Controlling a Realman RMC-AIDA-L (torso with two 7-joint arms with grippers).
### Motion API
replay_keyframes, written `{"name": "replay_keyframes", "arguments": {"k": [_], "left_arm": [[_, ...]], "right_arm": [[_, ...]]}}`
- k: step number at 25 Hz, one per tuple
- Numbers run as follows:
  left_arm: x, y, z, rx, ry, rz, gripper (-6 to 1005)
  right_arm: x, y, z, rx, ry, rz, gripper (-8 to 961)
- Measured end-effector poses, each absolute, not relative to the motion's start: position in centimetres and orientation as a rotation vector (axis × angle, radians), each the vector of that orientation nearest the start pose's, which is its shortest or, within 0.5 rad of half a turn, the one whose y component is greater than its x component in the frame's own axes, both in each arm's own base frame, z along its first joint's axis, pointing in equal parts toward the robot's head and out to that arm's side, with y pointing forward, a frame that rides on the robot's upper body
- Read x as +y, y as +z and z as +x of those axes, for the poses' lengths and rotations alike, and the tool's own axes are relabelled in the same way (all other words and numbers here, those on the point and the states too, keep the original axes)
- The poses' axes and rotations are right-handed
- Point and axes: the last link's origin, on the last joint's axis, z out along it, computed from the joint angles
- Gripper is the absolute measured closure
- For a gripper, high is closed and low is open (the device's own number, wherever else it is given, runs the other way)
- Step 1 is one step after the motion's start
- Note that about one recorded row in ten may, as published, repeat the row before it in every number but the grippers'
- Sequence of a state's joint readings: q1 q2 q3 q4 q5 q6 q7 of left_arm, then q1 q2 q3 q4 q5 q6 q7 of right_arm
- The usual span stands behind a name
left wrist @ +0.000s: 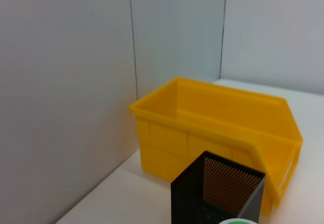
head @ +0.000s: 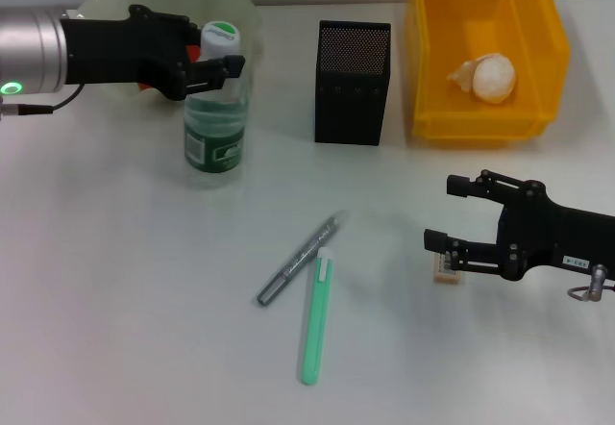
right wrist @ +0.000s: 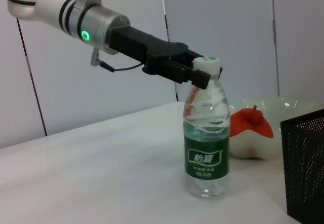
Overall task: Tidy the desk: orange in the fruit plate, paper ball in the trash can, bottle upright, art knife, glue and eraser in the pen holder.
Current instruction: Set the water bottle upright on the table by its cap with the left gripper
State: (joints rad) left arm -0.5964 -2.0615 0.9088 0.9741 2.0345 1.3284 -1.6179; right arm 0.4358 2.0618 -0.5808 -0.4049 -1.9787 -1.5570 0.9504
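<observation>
Two left gripper [head: 223, 67] fingers clasp clear ribbed bottle [head: 216, 127] neck.

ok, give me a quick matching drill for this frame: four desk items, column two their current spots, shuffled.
Items:
1. white crumpled paper ball
2. red-orange lumpy orange
3. small clear plastic bottle
4. tiny beige eraser

Places:
A. upright on the table, cap at the left gripper
B. on the table at the right gripper
C. inside the yellow plastic trash can
D. in the pale-green fruit plate

Pairs: 1-C, 2-D, 3-A, 4-B
</observation>
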Motion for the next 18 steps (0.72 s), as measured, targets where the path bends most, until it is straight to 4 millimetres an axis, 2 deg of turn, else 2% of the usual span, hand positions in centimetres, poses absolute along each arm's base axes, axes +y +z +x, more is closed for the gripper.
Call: {"name": "replay_keyframes", "arguments": {"k": [15,18], "left_arm": [[37.0,4.6,-22.6,-0.389,-0.599,-2.589,555],[35.8,5.3,-23.5,-0.367,-0.677,-2.548,555]], "right_arm": [[28.2,-3.0,29.9,0.46,0.79,-2.644,130],[28.2,-3.0,29.9,0.458,0.792,-2.644,130]]}}
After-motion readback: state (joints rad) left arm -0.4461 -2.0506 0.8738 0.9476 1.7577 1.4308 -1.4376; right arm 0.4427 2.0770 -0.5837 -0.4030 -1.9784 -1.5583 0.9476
